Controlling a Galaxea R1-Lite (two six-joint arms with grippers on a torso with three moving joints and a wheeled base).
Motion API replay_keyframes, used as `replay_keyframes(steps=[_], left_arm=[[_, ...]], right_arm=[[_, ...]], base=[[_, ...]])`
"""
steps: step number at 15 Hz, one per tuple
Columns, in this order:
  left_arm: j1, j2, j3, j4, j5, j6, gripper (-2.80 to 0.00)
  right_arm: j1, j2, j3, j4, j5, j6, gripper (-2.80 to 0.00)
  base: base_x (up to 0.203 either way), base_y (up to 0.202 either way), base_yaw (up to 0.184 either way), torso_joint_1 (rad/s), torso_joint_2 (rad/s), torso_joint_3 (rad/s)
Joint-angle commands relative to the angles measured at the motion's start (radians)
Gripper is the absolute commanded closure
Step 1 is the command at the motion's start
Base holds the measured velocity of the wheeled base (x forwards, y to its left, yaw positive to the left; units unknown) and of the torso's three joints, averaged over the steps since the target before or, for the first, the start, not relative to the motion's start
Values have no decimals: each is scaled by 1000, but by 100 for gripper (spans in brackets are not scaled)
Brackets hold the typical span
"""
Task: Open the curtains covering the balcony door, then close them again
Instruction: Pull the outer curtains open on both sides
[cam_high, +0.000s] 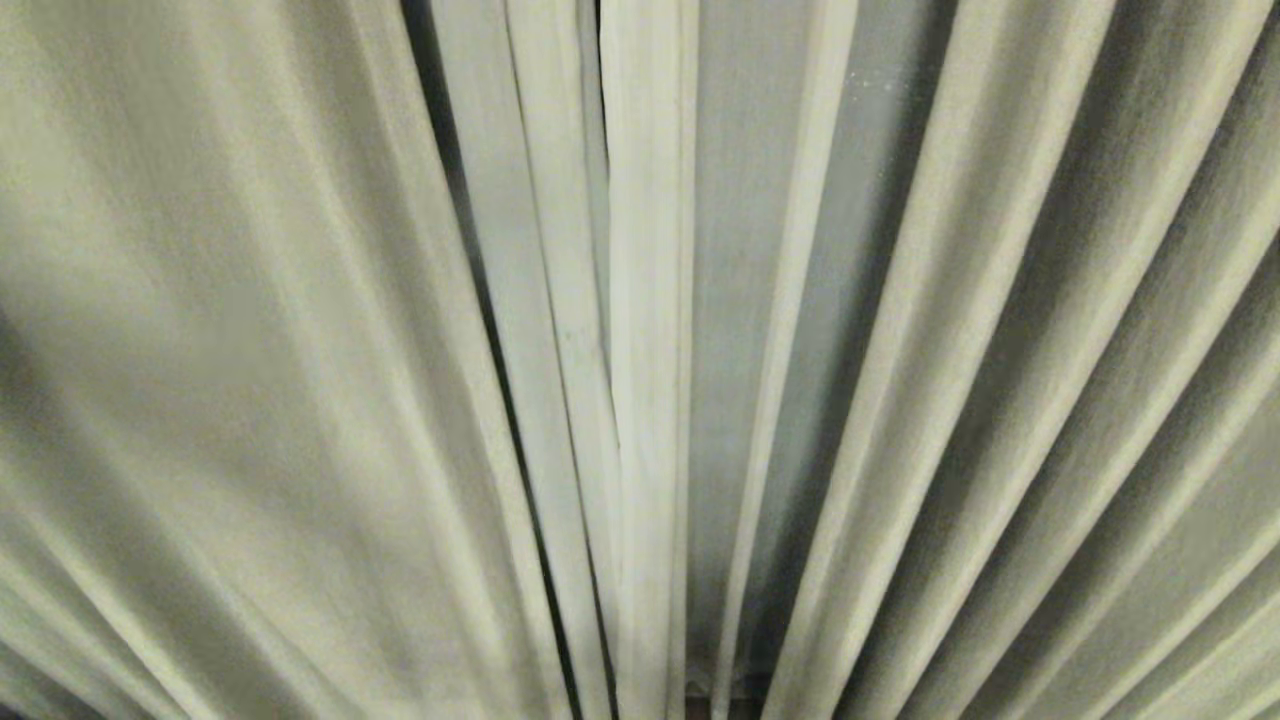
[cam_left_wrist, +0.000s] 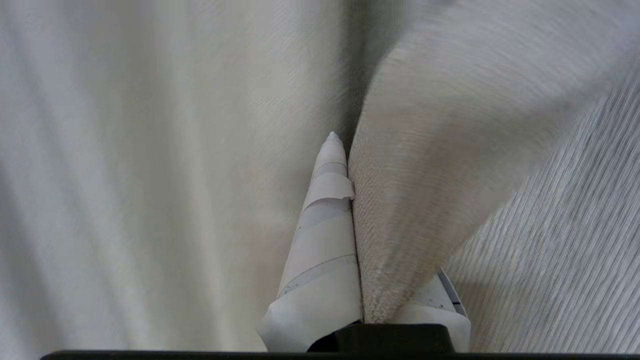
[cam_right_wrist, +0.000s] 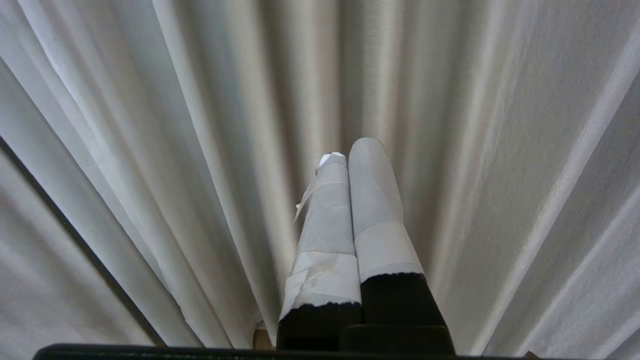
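Observation:
The cream-white pleated curtains (cam_high: 250, 350) fill the whole head view, and neither arm shows there. The two panels are parted near the middle, with paler curtain showing between them. The balcony door is hidden behind the fabric. In the left wrist view my left gripper (cam_left_wrist: 350, 150) is shut on a thick fold of curtain (cam_left_wrist: 425, 175). One taped finger (cam_left_wrist: 325, 225) shows and the fabric covers most of the other. In the right wrist view my right gripper (cam_right_wrist: 352, 150) is shut and empty, with its taped fingers pressed together. It points at the curtain pleats (cam_right_wrist: 500, 150) without touching them.
Fabric surrounds both wrist views on every side. A dark gap (cam_right_wrist: 75, 235) runs between two folds in the right wrist view. A small brown patch of floor (cam_right_wrist: 260, 340) shows beside the right gripper's base.

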Motion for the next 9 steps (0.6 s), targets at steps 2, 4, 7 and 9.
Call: replay_keyframes(steps=[2, 4, 7, 9], left_arm=[[-47, -38, 5, -8, -2, -2, 0], [-67, -61, 47, -8, 0, -1, 0], [-91, -102, 126, -10, -1, 6, 0], [-95, -104, 128, -10, -1, 17, 0]], right_arm=[[0, 0, 0, -1, 0, 0, 0], [0, 0, 0, -1, 0, 0, 0], [0, 0, 0, -1, 0, 0, 0], [0, 0, 0, -1, 0, 0, 0]], base=[[0, 0, 0, 0, 0, 0], [0, 0, 0, 0, 0, 0], [0, 0, 0, 0, 0, 0], [0, 0, 0, 0, 0, 0]])
